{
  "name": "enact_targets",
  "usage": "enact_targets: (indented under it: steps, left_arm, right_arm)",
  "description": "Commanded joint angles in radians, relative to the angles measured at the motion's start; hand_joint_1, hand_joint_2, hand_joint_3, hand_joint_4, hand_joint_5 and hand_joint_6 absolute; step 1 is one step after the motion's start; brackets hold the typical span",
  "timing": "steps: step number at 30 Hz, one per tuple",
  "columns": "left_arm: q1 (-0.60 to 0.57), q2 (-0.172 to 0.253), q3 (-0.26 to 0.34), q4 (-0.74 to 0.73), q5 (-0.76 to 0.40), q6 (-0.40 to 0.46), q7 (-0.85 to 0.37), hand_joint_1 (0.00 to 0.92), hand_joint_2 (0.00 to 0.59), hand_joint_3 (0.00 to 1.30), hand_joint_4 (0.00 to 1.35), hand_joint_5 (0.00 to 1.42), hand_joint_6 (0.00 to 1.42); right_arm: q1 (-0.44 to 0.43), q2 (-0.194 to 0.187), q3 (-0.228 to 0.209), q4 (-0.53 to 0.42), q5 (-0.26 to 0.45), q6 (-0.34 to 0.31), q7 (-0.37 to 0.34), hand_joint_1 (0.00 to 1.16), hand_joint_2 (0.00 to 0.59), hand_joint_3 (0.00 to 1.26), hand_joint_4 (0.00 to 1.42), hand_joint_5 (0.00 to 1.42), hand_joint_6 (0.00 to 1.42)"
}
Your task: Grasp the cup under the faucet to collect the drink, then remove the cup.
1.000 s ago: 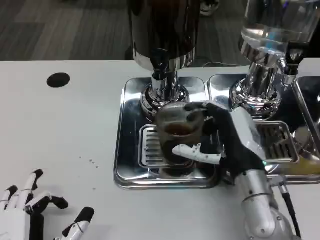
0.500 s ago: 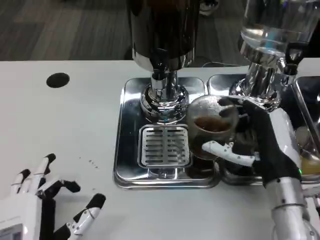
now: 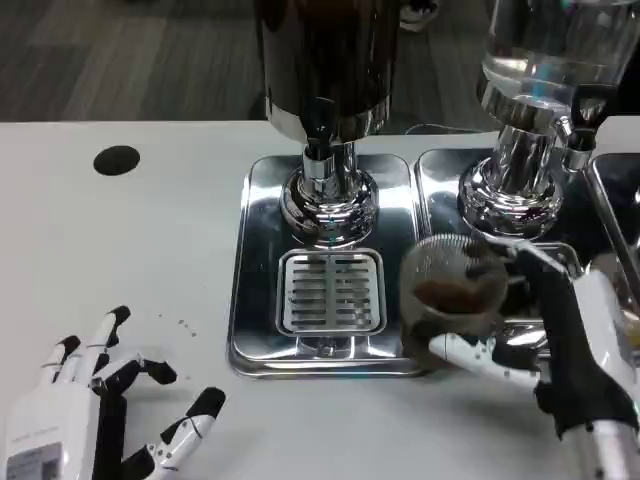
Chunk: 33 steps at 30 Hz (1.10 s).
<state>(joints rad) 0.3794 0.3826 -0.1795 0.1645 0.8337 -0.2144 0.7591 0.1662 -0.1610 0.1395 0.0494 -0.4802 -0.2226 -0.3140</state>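
Cup (image 3: 455,290), clear, dark drink in its lower part: it sits in my right hand (image 3: 560,345), fingers wrapped around its wall, thumb across the front. Relative to the drip tray (image 3: 255,300), the cup is at the right front corner, off the grate (image 3: 330,291) and away from the dark dispenser's faucet (image 3: 322,135). My left hand (image 3: 95,410) rests left of the tray, fingers spread, holding nothing.

A black round spot (image 3: 117,160) lies on the white table (image 3: 120,250).
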Motion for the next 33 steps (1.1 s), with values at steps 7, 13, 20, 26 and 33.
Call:
enact_targets:
  steps: [7, 13, 20, 26, 33]
  left_arm:
    - [-0.022, 0.001, -0.025, 0.021, 0.008, -0.006, -0.003, 0.0, 0.147, 0.66, 0.13, 0.24, 0.15]
    - [-0.022, 0.001, -0.033, 0.023, 0.006, -0.001, 0.002, 0.0, 0.146, 0.66, 0.13, 0.24, 0.15]
    - [-0.023, -0.001, -0.038, 0.025, 0.005, 0.001, 0.004, 0.0, 0.146, 0.66, 0.13, 0.24, 0.15]
    - [-0.023, 0.0, -0.038, 0.025, 0.006, 0.002, 0.004, 0.0, 0.146, 0.66, 0.13, 0.24, 0.15]
    - [-0.02, 0.0, -0.04, 0.022, 0.009, 0.006, 0.002, 0.0, 0.146, 0.66, 0.13, 0.24, 0.15]
  right_arm:
    - [0.076, -0.008, -0.005, -0.021, -0.012, -0.121, -0.052, 0.88, 0.221, 0.73, 0.83, 0.71, 0.6]
    - [0.113, -0.012, -0.019, -0.043, -0.009, -0.155, -0.049, 0.88, 0.221, 0.73, 0.83, 0.71, 0.6]
    - [0.166, -0.014, -0.019, -0.089, -0.039, -0.179, -0.049, 0.88, 0.221, 0.73, 0.83, 0.71, 0.6]
    - [0.2, -0.015, -0.016, -0.08, -0.072, -0.21, -0.072, 0.88, 0.221, 0.73, 0.83, 0.71, 0.6]
    - [0.2, -0.015, -0.011, -0.031, -0.106, -0.252, -0.125, 0.88, 0.22, 0.73, 0.83, 0.71, 0.6]
